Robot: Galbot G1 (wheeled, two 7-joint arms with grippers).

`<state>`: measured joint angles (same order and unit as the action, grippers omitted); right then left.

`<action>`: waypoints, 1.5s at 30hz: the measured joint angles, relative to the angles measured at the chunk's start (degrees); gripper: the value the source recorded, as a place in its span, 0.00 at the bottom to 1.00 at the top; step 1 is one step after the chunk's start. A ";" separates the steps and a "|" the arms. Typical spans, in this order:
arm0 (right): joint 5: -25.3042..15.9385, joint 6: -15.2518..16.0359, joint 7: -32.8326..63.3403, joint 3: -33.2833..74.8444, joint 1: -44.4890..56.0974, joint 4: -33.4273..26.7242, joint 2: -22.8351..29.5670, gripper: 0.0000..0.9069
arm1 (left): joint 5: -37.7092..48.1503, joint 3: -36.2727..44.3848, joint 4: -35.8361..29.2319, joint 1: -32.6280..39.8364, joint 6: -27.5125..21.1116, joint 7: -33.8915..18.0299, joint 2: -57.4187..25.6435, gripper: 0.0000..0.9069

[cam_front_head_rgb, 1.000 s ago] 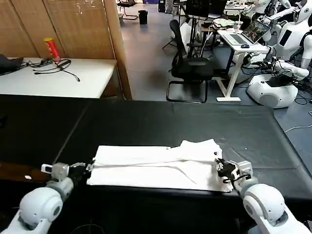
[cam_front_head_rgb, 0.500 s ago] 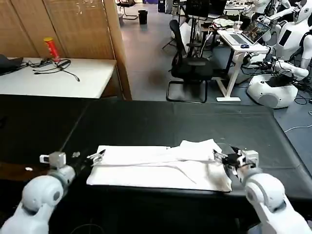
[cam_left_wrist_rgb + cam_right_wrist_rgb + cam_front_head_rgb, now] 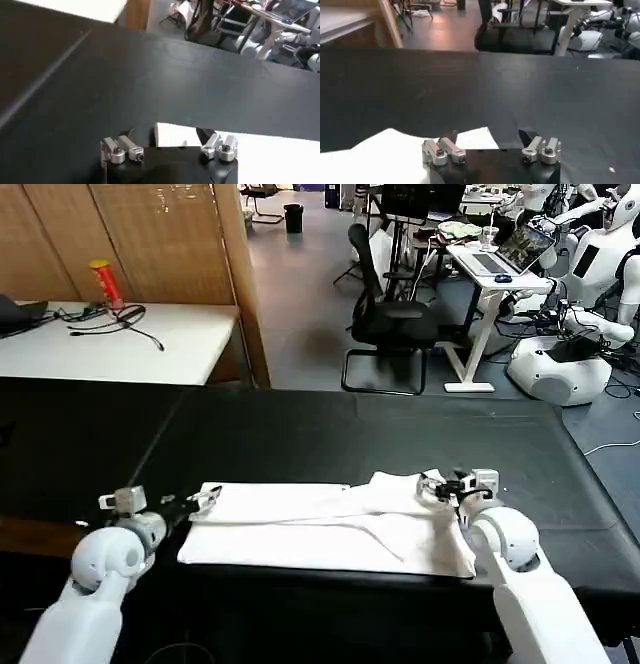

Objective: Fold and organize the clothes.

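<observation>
The clothes are one white T-shirt [image 3: 320, 529] folded into a long flat strip on the black table [image 3: 300, 434], near its front edge. A bunched part [image 3: 405, 484] rises at its far right end. My left gripper [image 3: 198, 504] stands open at the strip's far left corner. In the left wrist view that shirt corner [image 3: 175, 136] lies between the fingers of the left gripper [image 3: 167, 134]. At the shirt's far right end my right gripper [image 3: 438, 484] is open as well. The right wrist view shows a shirt corner [image 3: 470, 139] between the spread fingers of the right gripper [image 3: 487, 135].
Bare black tabletop stretches beyond and to both sides of the shirt. Behind the table are a white desk [image 3: 180, 349] with cables and a red can [image 3: 104, 284], a wooden partition [image 3: 235, 274], an office chair [image 3: 385, 324] and other robots [image 3: 570, 364].
Both grippers have moved from the shirt's near corners toward its far corners. The right one also shifted left over the bunched end. The shirt lies as before.
</observation>
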<state>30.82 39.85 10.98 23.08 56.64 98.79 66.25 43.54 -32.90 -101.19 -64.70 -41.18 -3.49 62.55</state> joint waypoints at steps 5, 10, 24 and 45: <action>-1.51 -0.82 -0.61 -0.04 -0.16 -1.25 1.09 0.11 | -0.01 0.16 1.38 0.57 0.21 -0.76 0.45 0.00; -2.87 -2.49 -0.65 0.18 0.07 -1.54 2.26 0.03 | -0.31 0.36 1.72 0.69 0.79 -0.56 0.64 0.00; -5.37 -6.06 4.10 2.10 2.23 0.57 6.30 0.00 | -9.73 1.31 3.55 3.06 5.10 1.05 3.21 0.00; -3.34 -4.90 -0.02 9.42 11.22 13.27 3.26 0.97 | -9.84 -2.37 -2.23 -0.79 5.34 2.85 1.27 0.97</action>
<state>27.47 34.95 10.96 32.50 67.86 112.05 69.51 33.70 -35.28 -103.42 -65.49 -35.84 -0.65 63.82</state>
